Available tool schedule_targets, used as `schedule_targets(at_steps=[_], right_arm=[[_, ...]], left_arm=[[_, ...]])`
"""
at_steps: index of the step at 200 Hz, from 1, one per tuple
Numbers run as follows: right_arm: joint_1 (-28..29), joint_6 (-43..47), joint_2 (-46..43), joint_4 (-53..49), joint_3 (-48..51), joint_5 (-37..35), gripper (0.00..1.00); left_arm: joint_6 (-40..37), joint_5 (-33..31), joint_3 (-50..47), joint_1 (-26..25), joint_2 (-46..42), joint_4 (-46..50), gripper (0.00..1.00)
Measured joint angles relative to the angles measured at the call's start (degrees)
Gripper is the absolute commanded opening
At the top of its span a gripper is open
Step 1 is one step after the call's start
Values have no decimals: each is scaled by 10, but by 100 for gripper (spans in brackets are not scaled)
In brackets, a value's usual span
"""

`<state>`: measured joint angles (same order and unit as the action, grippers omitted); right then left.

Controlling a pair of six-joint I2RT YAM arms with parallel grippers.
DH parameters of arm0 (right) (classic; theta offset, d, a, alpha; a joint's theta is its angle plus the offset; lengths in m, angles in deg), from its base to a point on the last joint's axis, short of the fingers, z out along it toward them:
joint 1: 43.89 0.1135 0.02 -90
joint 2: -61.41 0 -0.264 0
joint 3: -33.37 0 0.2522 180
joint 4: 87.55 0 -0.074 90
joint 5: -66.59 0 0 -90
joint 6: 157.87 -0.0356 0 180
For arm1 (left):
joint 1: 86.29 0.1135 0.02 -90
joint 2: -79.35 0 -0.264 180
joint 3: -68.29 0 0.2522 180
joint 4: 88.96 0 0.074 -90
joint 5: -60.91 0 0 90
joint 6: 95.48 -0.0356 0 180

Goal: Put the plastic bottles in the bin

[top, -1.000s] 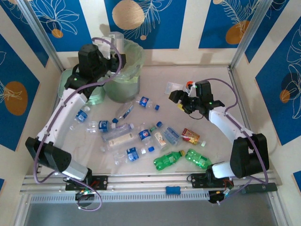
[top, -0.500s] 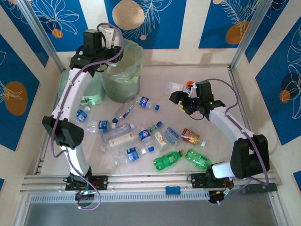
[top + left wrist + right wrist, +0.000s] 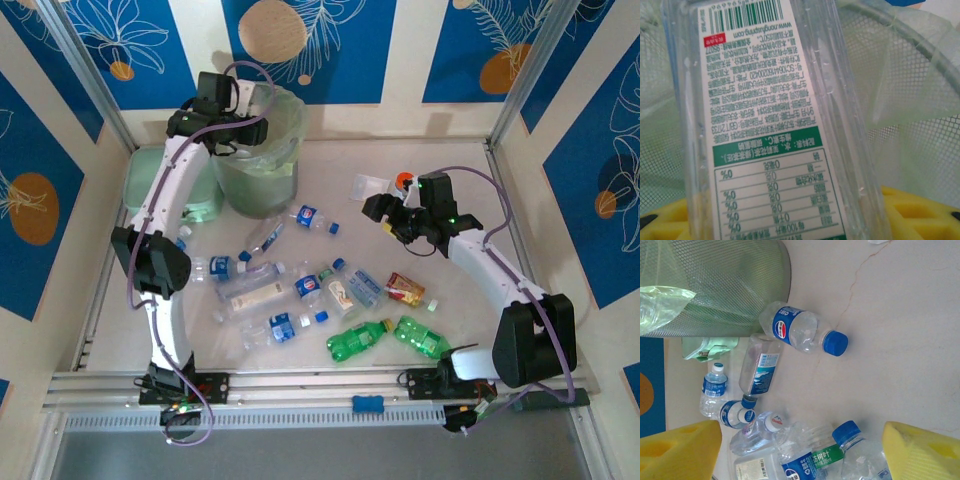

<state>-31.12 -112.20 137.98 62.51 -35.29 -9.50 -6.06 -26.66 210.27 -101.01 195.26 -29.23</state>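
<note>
My left gripper [image 3: 250, 130] hangs over the mouth of the bin [image 3: 256, 185], shut on a clear plastic bottle [image 3: 770, 120] with a white and green label. Its yellow fingers [image 3: 920, 210] flank the bottle, with the bin's mesh wall [image 3: 920, 100] and pale liner behind. Several more plastic bottles lie on the table: a blue-labelled one [image 3: 310, 216] [image 3: 797, 330] near the bin, others around [image 3: 250, 295], and two green ones [image 3: 357, 340] [image 3: 420, 337] at the front. My right gripper [image 3: 385, 215] [image 3: 800, 440] hovers open over bare table behind the pile, holding nothing.
A mint green box [image 3: 195, 195] stands left of the bin, partly behind my left arm. An orange-capped jar [image 3: 403, 180] and a clear square container [image 3: 368, 185] sit at the back right. Panel walls close in the table on three sides.
My left arm has lowered the held bottle over the bin's mouth. The right arm has barely moved.
</note>
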Motion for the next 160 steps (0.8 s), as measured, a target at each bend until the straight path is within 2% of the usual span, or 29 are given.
schedule_targets(at_steps=[38,54,86,115,149,160], right_arm=[[0,1,-3,0,0,0,84],[0,4,-3,0,0,0,85],[0,5,-3,0,0,-2,87],[6,9,-3,0,0,-6,91],[17,16,-3,1,0,-17,100],[21,19,-3,1,0,-20,99]], left_arm=[[-1,-2,2,0,1,0,85],[3,-1,8,0,1,0,93],[5,0,11,0,0,0,100],[14,3,10,0,-11,6,100],[18,3,-50,1,-99,2,100],[20,0,-89,2,-143,-6,100]])
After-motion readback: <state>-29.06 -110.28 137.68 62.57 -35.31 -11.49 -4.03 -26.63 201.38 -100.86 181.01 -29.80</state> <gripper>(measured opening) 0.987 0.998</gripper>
